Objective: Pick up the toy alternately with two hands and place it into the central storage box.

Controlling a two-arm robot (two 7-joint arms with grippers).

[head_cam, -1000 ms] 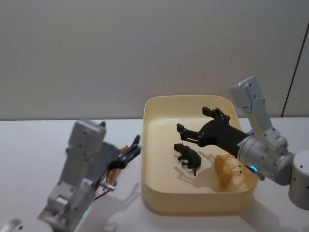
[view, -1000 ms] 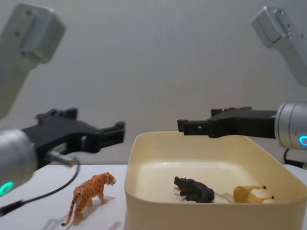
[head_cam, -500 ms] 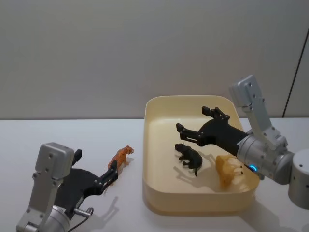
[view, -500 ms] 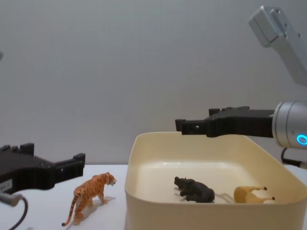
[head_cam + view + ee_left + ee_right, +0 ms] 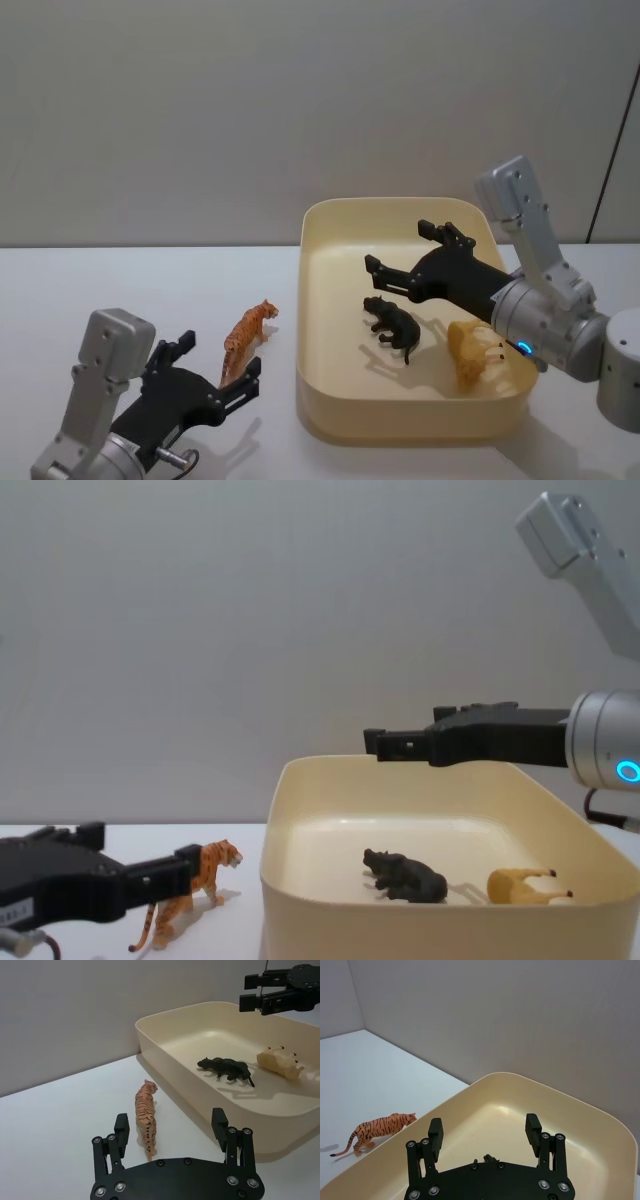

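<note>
Head view: white table (image 5: pixel 100 285), grey wall (image 5: pixel 250 100); left claw (image 5: pixel 218 353) spread near tiger (image 5: pixel 248 332); right claw (image 5: pixel 398 247) spread over tub (image 5: pixel 380 203)

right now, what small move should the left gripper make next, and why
Probably ease the left gripper forward and down until its open fingers straddle the tiger, which stands on the table beside the storage box, nearer one finger. The right gripper hovers open above the box, empty.

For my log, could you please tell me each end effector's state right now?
Left end effector: open, holding nothing.
Right end effector: open, holding nothing.
</note>
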